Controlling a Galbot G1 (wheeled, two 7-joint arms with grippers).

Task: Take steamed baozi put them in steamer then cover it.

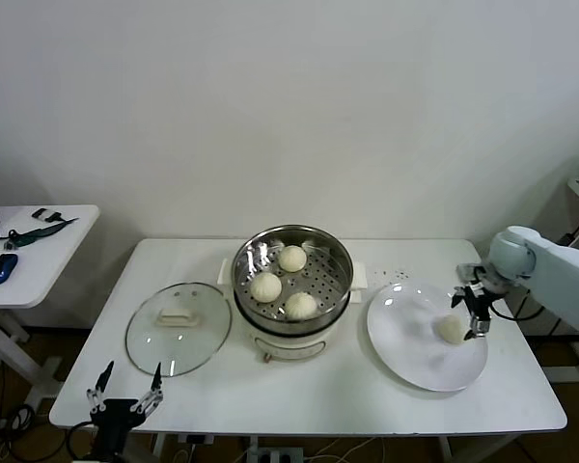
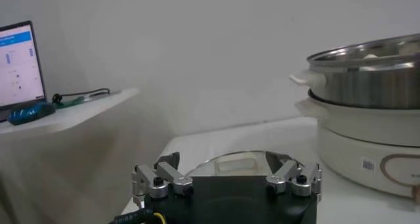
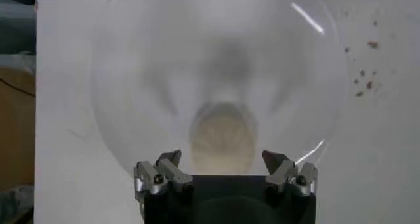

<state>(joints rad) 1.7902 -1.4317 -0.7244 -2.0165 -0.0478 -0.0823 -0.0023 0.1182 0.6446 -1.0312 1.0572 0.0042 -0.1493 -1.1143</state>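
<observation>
Fingers on my right gripper (image 1: 474,313) stand spread as wide as they go, hovering directly above the last small round cream-white steamed bun (image 1: 451,329), which sits on the flat white round plate (image 1: 405,333) at the right of the white tabletop (image 1: 347,395). In the right wrist view the bun (image 3: 222,136) shows squarely between the two fingers (image 3: 161,176), so I judge I'm lined up on it, but nothing is clamped yet and I cannot tell whether the tips are touching the dough or only just above it.

Over on the left, my left gripper (image 1: 125,397) hangs raised at the near edge of the tabletop, its fingers (image 2: 157,179) likewise fully apart and holding nothing. It sits just in front of the round clear glass lid with metal rim and cream-white handle (image 1: 179,328), which lies flat on the tabletop beside the cooker; the left wrist view looks across the lid's handle (image 2: 239,161) toward the pot.

As for progress: three buns (image 1: 282,283) already lie inside the round shiny stainless-steel steamer basket (image 1: 338,253) with its perforated floor, on the cream-white electric base (image 1: 289,345) in the middle of the tabletop. By my count that leaves one bun to bring across from the plate, then the glass lid to lift and set on the basket. I'd put myself well past halfway, with the covering step not yet begun.
</observation>
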